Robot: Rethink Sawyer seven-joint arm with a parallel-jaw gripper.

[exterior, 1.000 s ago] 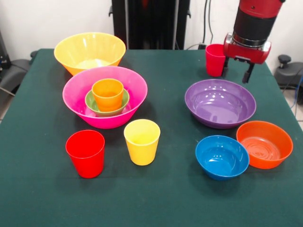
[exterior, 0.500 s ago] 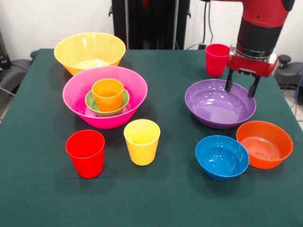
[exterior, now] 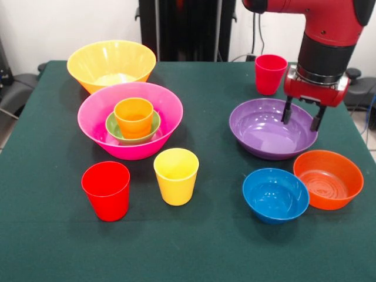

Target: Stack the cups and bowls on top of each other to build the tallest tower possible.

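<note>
- Pincer (exterior: 303, 117) — open and empty, its two dark fingers pointing down over the right rim of the purple bowl (exterior: 273, 128).
- Step in hand, as judged: grasping the purple bowl by its rim. One finger should pass inside the wall and one outside, low enough to bite before closing.
- The tower (exterior: 130, 120) stands well apart from the purple bowl: hot-pink bowl (exterior: 94, 123) as base, green bowl (exterior: 115, 128) within, orange cup (exterior: 134, 116) on top.
- Loose on the desk (exterior: 47, 235) — blue bowl (exterior: 275, 194) and orange bowl (exterior: 328, 178) just in front of the purple bowl; yellow cup (exterior: 176, 175), red cup (exterior: 106, 190) and orange-yellow bowl (exterior: 111, 63) lie around the tower.
- Caution: a thin rim grip lets the wide bowl tilt, so lift slowly.
</note>
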